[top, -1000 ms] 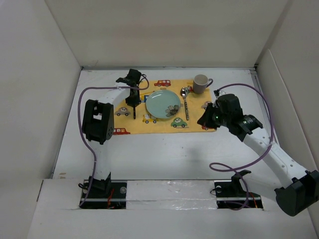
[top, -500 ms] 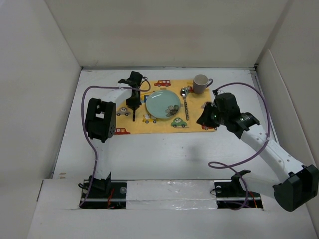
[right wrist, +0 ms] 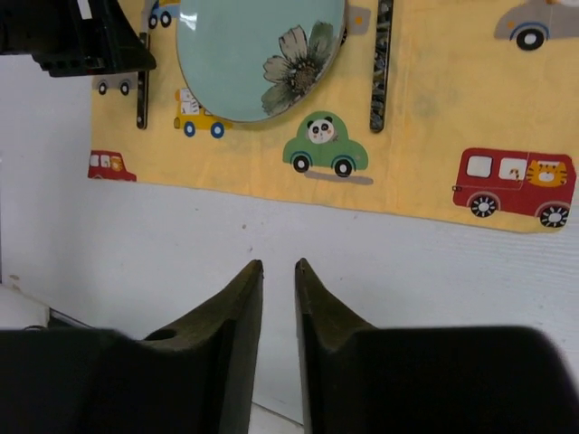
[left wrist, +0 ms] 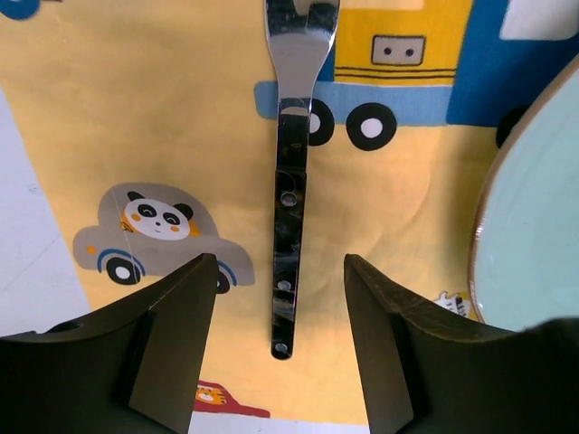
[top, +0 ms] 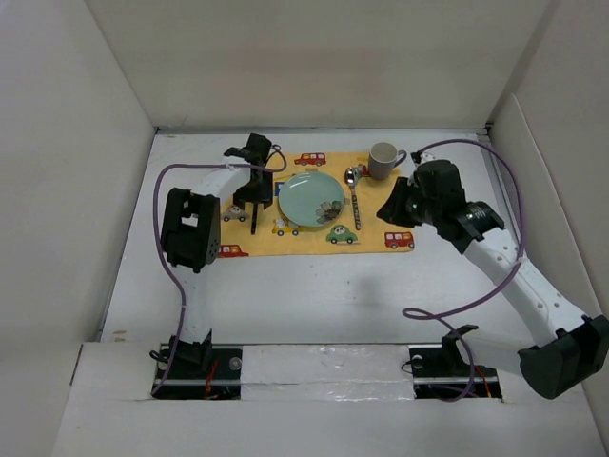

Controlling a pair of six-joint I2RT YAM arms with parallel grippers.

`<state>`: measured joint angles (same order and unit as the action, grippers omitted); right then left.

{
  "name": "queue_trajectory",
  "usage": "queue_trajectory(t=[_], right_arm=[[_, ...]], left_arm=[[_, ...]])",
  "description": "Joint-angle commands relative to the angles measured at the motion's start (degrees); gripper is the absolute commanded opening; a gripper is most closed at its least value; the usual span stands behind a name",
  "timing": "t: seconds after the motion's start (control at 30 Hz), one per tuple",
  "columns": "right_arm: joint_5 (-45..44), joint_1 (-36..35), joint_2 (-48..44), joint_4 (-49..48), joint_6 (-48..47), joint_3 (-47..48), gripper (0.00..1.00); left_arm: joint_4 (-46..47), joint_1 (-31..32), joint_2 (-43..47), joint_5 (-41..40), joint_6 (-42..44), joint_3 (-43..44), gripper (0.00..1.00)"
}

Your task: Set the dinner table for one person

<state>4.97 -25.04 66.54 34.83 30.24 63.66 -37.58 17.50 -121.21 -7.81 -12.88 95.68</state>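
**A:** How do the left jaws stand?

**B:** Well apart, one on each side of the fork (left wrist: pixel 291 172) handle and clear of it on both sides. The fork lies flat on the yellow car-print placemat (left wrist: pixel 136 108).

**A:** And the right jaws?

**B:** Parted by a narrow slit with nothing in it. Bare white tabletop (right wrist: pixel 407 262) shows behind them, and the placemat's near edge lies just beyond.

**A:** What's around the fork?

**B:** A pale green plate (top: pixel 311 200) sits just to its right, mid-placemat. A spoon (top: pixel 354 202) lies right of the plate, and a mug (top: pixel 383 160) stands by the placemat's far right corner.

**A:** And the tabletop itself?

**B:** It fills the white-walled bay. The placemat lies toward its far edge, and both arms are mounted at its near edge.
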Motion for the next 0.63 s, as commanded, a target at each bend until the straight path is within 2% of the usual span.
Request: queue_trajectory(t=[0.0,0.03,0.13,0.23,0.3,0.33,0.37,0.47,0.6], right_arm=[[-0.5,1.3,-0.3,1.3,-1.8,7.5,0.21],[-0.4,1.3,-0.4,1.8,-1.8,9.1,0.0],[-1.5,1.3,-3.5,1.5,-1.8,15.5,0.0],[-8.3,2.4,-8.2,-0.6,-1.7,21.1,0.0],[-13.7,4.0,-11.3,-1.7,-1.8,23.4,0.08],[-15.5,4.6,-12.2,-2.0,-1.9,24.8,0.17],[-18.9,5.1,-13.2,-2.8,-1.9,25.0,0.21],[-24.5,6.7,-16.9,-4.9,-1.9,23.3,0.29],[-23.5,7.3,-17.1,-4.9,-2.1,20.0,0.46]], left_arm=[[-2.9,-0.3,8.0,0.7,-1.3,5.2,0.55],[-3.1,-0.3,9.4,1.2,-1.7,5.7,0.55],[-1.5,-0.3,17.7,5.8,-3.3,6.1,0.56],[2.4,-0.3,28.4,10.4,-5.7,5.4,0.63],[6.0,-0.3,37.2,10.1,-7.5,3.8,0.71],[7.3,-0.3,39.9,9.8,-8.3,3.3,0.73],[9.4,-0.8,45.2,9.0,-8.9,1.6,0.75],[11.6,-0.8,53.1,6.1,-11.1,-2.3,0.83],[9.7,-0.8,55.1,7.1,-12.2,-7.5,0.86]])
